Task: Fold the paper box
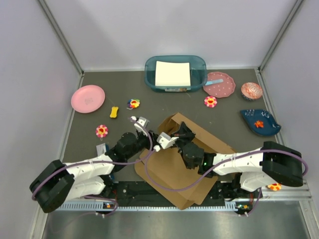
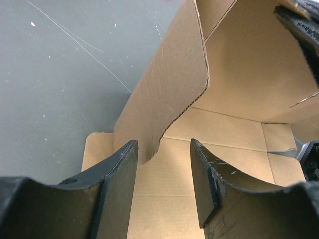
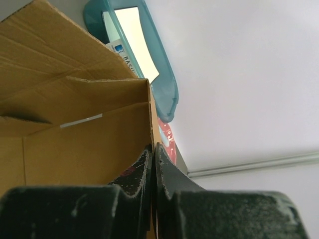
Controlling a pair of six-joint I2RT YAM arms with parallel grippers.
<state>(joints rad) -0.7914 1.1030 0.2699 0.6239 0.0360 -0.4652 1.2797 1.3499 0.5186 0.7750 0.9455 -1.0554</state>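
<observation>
Pinching one wall, your right claw point(image 3: 153, 152) held the paper box point(image 1: 187, 167) at the far side. Your left claw point(image 2: 163, 149) gaped around a flap. Light, bendy card seemed best held near creases.

The paper box point(image 1: 172, 172) lies on the bench point(image 1: 124, 84) just ahead of the arm bases, with a hand at either side. The left hand point(image 2: 162, 149) is at the box's left edge, a raised flap standing between its parted fingers. The right hand point(image 3: 153, 149) is at the raised far wall, its fingers closed on either side of the wall's edge. Beyond the right hand, at the back of the bench, stands a bin point(image 1: 149, 77) with a sheet point(image 1: 173, 73) in it. A plate point(image 1: 222, 87) lies just right of the bin. A second plate point(image 1: 88, 98) lies well apart, beyond and left of the left hand
</observation>
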